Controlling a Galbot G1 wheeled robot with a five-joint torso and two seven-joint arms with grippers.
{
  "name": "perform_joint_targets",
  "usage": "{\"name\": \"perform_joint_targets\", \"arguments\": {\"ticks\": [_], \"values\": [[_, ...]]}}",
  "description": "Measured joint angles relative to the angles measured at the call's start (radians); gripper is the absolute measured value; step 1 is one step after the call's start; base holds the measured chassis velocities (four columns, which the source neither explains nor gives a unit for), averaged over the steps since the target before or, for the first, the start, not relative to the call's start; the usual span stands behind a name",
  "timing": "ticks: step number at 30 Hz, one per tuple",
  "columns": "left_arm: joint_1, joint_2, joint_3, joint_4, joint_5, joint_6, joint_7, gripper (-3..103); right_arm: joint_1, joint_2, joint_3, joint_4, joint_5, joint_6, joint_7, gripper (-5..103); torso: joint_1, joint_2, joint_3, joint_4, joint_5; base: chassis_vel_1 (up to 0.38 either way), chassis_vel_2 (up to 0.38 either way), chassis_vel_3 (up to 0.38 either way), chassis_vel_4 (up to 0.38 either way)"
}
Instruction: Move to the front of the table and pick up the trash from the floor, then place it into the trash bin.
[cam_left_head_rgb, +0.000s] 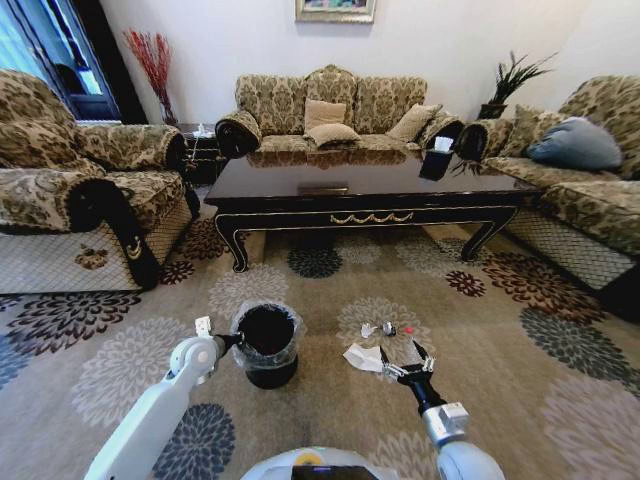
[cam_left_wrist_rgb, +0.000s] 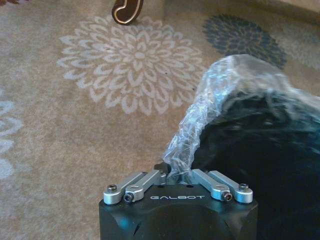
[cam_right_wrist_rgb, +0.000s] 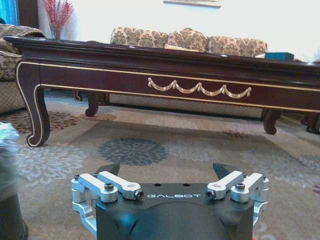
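Quickly, on writing: we read "GALBOT" in white on the black housing of both wrists, and nothing else legible anywhere.

We see the left gripper (cam_left_wrist_rgb: 172, 172) pinched on the crinkly clear plastic liner (cam_left_wrist_rgb: 210, 107) of the small round black trash bin (cam_left_head_rgb: 267, 345); its fingers (cam_left_wrist_rgb: 161, 166) are narrow, holding the bag fold at the bin's rim on the side toward the robot's left. The bin stands on the beige floral carpet (cam_left_head_rgb: 500, 340), in front of the counter and well apart from it.

The right gripper (cam_left_head_rgb: 407, 362) sits low over the carpet, to the right of the bin, fingers (cam_right_wrist_rgb: 111, 169) spread wide with nothing between them. In the head view the crumpled white paper piece (cam_left_head_rgb: 362, 357) lies on the carpet just beside the left fingertip, outside the gap. We cannot tell if it touches. The small silvery wrapper (cam_left_head_rgb: 378, 328) and the tiny red bit (cam_left_head_rgb: 407, 329) lie on the carpet just beyond the fingertips, toward the counter, near each other. All three scraps sit between the bin and the right gripper's line, closer to the gripper.

The large low glossy dark brown-black wooden counter (cam_right_wrist_rgb: 165, 65) with curved legs and gold scroll ornament (cam_right_wrist_rgb: 199, 87) on its apron stands straight ahead of the right gripper. Patterned gold-brown sofas (cam_left_head_rgb: 330, 105) surround it.
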Motion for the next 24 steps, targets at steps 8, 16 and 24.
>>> {"name": "perform_joint_targets", "arguments": {"ticks": [8,16,24], "values": [[0.030,-0.003,-0.026,-0.030,-0.001,0.002,-0.009,4,-0.002,-0.009,0.004,0.018,0.026,-0.019,0.002,100,0.000,0.000,0.000,0.0002,-0.0008,0.000,0.000,0.000,0.000],[0.078,0.063,-0.080,-0.140,-0.068,-0.001,-0.046,0,0.046,-0.041,0.005,-0.012,0.062,-0.076,0.040,100,0.000,0.000,0.000,0.0005,0.0000,0.000,0.000,0.000,0.000],[0.126,0.120,-0.098,-0.215,-0.138,0.000,-0.098,0,0.186,-0.155,-0.024,-0.122,0.260,-0.292,0.126,100,0.000,0.000,0.000,0.0003,0.0001,0.000,0.000,0.000,0.000]]}}
